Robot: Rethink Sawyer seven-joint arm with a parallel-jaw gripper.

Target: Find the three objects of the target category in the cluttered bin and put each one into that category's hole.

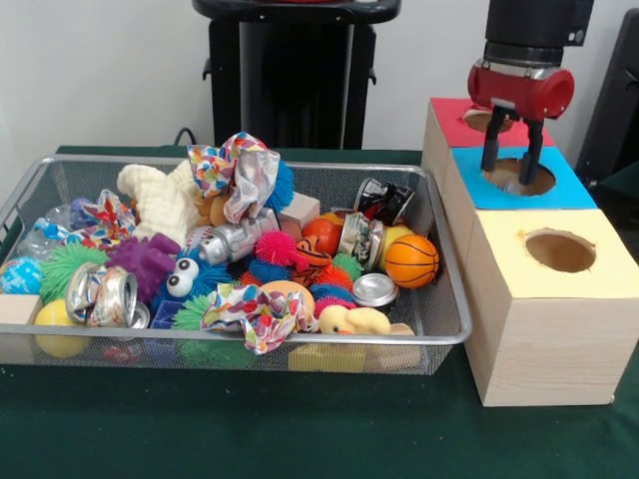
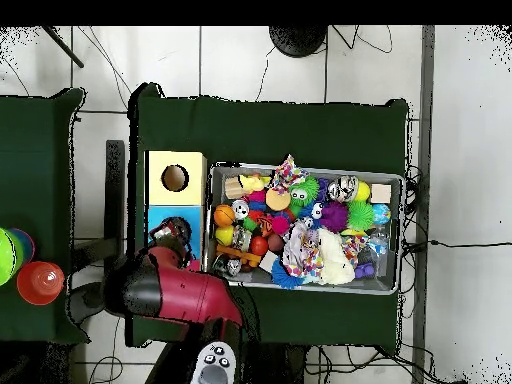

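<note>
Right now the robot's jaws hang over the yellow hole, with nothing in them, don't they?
Not quite. The gripper hangs over the blue hole, not the yellow hole, as the front view shows. Its jaws are indeed empty.

No text, label, brand, number or sign can be read in either view. The crushed cans (image 1: 101, 295) at the near left of the wire bin (image 1: 451, 334) carry printed markings, but these are too small and crumpled to make out. The patterned cloths (image 1: 237, 172) in the bin show only coloured shapes, no letters. The wooden box (image 1: 547, 329) beside the bin has plain red, blue and yellow tops with no writing.
</note>
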